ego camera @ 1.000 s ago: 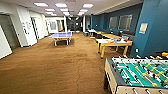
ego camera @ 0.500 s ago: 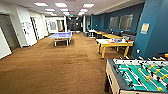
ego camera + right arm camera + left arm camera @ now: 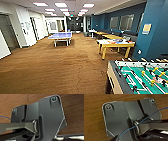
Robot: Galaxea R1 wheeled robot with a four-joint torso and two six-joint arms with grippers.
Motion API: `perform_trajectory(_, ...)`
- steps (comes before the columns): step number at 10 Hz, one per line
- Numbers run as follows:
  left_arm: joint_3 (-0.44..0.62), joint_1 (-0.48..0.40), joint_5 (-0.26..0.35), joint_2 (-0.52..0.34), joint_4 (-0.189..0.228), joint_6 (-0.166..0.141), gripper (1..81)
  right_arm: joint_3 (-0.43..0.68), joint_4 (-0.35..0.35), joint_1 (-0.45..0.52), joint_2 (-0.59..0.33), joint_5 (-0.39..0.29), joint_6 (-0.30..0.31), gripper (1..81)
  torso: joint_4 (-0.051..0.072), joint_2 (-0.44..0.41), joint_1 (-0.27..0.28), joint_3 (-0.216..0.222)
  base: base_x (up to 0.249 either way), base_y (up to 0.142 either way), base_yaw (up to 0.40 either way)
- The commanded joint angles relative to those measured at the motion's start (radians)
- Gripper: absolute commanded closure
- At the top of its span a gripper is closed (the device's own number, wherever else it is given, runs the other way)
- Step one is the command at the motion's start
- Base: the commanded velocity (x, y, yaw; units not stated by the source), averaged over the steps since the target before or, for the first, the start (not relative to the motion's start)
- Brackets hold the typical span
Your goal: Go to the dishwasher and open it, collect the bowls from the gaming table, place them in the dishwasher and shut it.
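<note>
Driving phase: the gaming table (image 3: pixel 115 43), a white-topped surface bearing colourful boxes, lies ahead to my right beyond the foosball table (image 3: pixel 140 75); I should skirt that corner over the brown carpet (image 3: pixel 55 67); bowls indistinct, and either tool's opening I cannot tell.

The gaming table (image 3: pixel 110 44) stands on the brown carpet (image 3: pixel 55 70) with colourful boxes (image 3: pixel 117 40) on its top.

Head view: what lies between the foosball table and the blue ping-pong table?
Just brown floor, as the head view shows, between the foosball table and the ping-pong table.
</note>
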Motion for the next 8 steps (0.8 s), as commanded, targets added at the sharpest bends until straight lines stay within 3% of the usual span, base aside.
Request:
perform_trajectory(1,0.003,-0.042,0.050,-0.012,0.003,-0.002,1.0,0.002,0.000,0.046,-0.008,-0.047,-0.002,1.0,0.000,0.000,0.000,0.000,0.135,0.000,0.000)
perform_trajectory(8,0.003,-0.042,0.051,-0.009,0.006,0.000,1.0,-0.002,-0.001,0.041,0.002,-0.047,-0.002,1.0,0.000,0.000,0.001,0.000,0.135,0.000,0.000)
